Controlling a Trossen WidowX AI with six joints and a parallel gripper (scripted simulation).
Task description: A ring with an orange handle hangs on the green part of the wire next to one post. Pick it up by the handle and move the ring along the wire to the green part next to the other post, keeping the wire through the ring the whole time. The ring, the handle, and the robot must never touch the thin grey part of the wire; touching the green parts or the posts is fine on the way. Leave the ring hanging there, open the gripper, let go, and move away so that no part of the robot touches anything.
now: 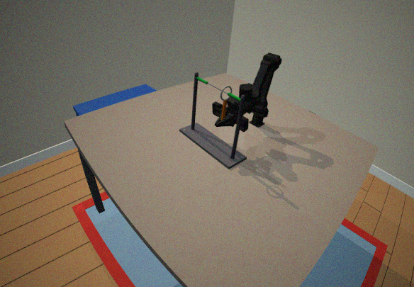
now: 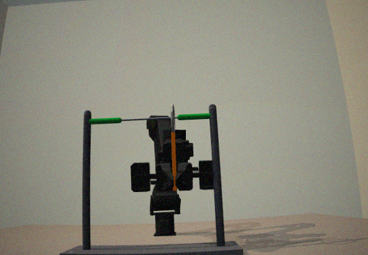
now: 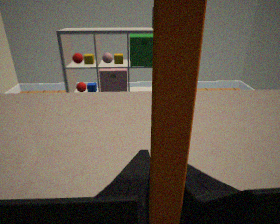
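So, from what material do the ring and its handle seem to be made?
The ring looks like thin metal: pale grey, slightly shiny, wire-thin. The handle is a flat orange strip with a matte, even colour, perhaps plastic or painted wood; the look leaves it open. The gripper is shut on it.

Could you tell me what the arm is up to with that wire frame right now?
The gripper has its jaws shut on the orange handle and holds the ring threaded on the wire. In the exterior view the ring sits over the thin grey wire, just short of the right-hand green section by the post.
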